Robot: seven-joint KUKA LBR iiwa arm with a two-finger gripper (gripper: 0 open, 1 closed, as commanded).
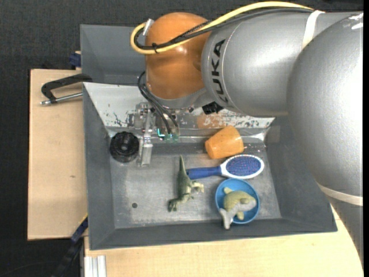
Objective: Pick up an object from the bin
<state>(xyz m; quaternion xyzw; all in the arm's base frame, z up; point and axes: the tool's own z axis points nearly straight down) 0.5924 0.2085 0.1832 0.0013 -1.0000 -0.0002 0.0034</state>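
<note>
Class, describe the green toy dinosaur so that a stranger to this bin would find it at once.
Start at the grey metal bin and look to the middle of its floor. Just left of the blue hairbrush and the blue dish lies a small toy dinosaur. It alone is green, slim and long-tailed.

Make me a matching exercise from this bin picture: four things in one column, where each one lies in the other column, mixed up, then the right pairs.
Things
1. black round cap
2. orange cup
3. green toy dinosaur
4. blue brush

Places
A. middle of the bin floor, left of the blue dish
B. left side, right beside the end effector
C. between the orange cup and the blue dish
D. near the back wall, right of the end effector

Pairs: 1-B, 2-D, 3-A, 4-C
</note>
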